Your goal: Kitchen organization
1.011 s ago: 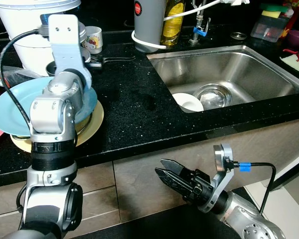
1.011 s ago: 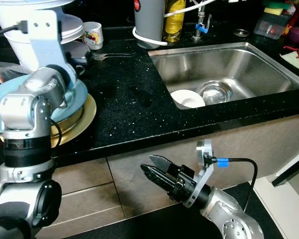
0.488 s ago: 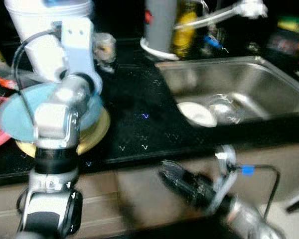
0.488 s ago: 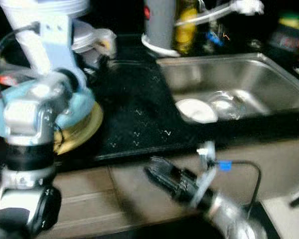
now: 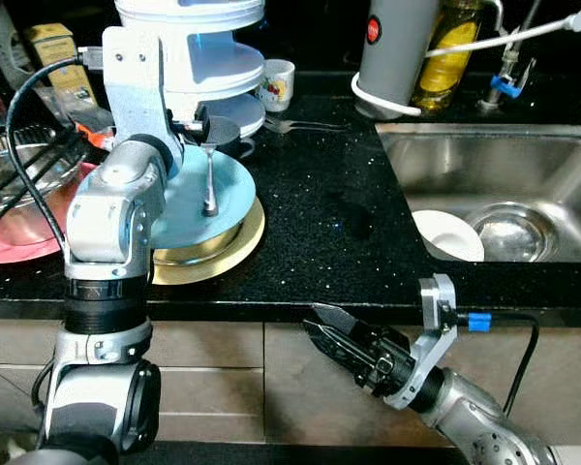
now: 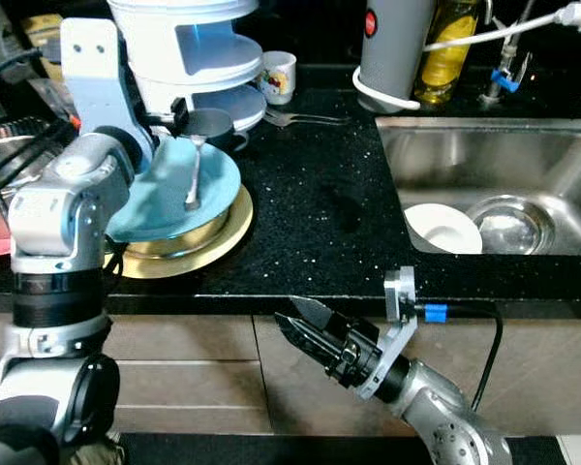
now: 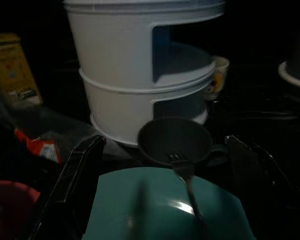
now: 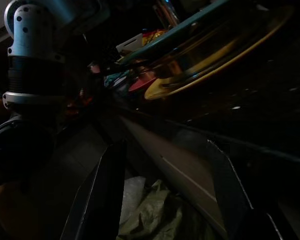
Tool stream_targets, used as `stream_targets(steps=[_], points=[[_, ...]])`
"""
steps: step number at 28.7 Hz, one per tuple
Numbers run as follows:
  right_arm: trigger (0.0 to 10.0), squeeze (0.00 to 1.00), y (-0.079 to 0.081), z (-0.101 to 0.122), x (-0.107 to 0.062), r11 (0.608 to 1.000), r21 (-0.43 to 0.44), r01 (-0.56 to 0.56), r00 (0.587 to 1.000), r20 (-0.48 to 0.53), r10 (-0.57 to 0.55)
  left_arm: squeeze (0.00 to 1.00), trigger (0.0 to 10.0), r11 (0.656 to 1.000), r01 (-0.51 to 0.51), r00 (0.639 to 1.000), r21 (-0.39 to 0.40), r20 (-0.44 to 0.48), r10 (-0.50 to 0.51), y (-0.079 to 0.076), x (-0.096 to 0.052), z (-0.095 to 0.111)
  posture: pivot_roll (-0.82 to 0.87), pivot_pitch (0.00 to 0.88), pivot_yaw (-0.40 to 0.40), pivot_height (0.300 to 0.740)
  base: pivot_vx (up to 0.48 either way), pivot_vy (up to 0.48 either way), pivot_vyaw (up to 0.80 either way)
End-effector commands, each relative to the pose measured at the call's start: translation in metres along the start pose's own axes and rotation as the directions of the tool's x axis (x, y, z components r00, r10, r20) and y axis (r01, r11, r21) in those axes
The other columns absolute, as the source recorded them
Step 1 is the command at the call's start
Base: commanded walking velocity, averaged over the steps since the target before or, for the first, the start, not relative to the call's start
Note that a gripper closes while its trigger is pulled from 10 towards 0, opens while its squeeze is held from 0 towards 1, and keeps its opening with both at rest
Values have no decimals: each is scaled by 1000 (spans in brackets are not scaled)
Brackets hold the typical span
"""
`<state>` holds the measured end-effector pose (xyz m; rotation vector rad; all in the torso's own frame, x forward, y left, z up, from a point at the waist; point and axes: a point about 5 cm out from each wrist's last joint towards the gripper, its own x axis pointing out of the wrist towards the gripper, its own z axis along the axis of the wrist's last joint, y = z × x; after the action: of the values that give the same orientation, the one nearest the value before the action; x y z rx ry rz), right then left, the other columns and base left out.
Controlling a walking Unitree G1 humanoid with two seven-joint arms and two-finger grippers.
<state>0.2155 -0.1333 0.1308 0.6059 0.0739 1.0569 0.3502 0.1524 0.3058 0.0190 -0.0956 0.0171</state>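
Left wrist view: left gripper (image 7: 160,195) open over blue plate (image 7: 155,210) bearing fork (image 7: 186,185). Right gripper (image 5: 341,339) open, idle below counter (image 5: 310,213). Advised: close squarely on fork handle, lift level.

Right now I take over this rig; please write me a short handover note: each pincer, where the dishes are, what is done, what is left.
Left pincer: open, empty, raised over the blue plate.
Right pincer: open, empty, low in front of the cabinet, below the counter edge.
Things: a fork lies on the blue plate, which sits on a steel bowl and a yellow plate. White bowl and steel bowl are in the sink.
Done: nothing gripped yet.
Left: probably sort the stack and the sink dishes.
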Motion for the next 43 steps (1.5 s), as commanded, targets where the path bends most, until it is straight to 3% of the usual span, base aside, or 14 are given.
stream_targets(steps=[1,5,6,8,10,14,20,25,28,30,33,43], points=[[10000,0,-1,-3,-2,1000,18,12,1000,-11,-12,0,10000,1000,22,999,-1,-33,-22,-6,-2,-8,86,21,-39,740,0,0,0],[10000,0,-1,-5,-3,1000,28,4,1000,-23,-3,0,10000,990,49,991,-130,-119,-65,-16,-6,-17,90,8,-41,740,0,0,0],[10000,0,-1,-5,-2,999,33,-3,1000,-23,4,0,10000,978,43,982,-203,-172,-79,-19,-7,-22,90,10,-39,740,0,0,0],[10000,0,0,-5,-2,999,34,-5,1000,-23,5,0,10000,975,40,980,-217,-181,-81,-19,-7,-23,90,10,-39,740,0,0,0],[10000,0,0,-5,-1,999,35,-6,1000,-21,6,0,10000,975,-25,975,-222,-222,-25,-17,-8,-26,89,14,-34,740,0,0,0],[10000,0,0,-4,-1,999,38,-9,1000,-15,9,0,10000,973,-107,940,-206,-339,31,-13,-8,-37,84,14,-31,740,0,0,0],[10000,0,1,-5,-1,999,39,-9,1000,-16,9,0,10000,985,-138,909,-104,-408,84,-9,-5,-42,81,12,-26,740,0,0,0],[10000,0,1,-5,0,999,40,-6,1000,-9,6,0,10000,993,-96,904,-73,-424,56,-11,1,-40,82,9,-25,740,0,0,0],[10000,0,1,-5,1,999,40,-2,1000,-6,2,0,10000,997,-67,905,-25,-422,50,-12,6,-36,80,12,-24,740,0,0,0],[10000,0,1,-5,1,999,40,0,1000,-6,0,0,10000,997,-57,922,52,-381,72,-10,12,-28,76,11,-26,740,0,0,0],[10000,0,1,-5,1,999,40,2,1000,-6,-2,0,10000,997,-55,927,54,-369,71,-10,15,-25,75,12,-25,740,0,0,0],[10000,0,1,-4,0,999,36,15,1000,-6,-15,0,10000,993,4,873,117,-485,53,-11,14,-52,69,15,-28,740,0,0,0]])
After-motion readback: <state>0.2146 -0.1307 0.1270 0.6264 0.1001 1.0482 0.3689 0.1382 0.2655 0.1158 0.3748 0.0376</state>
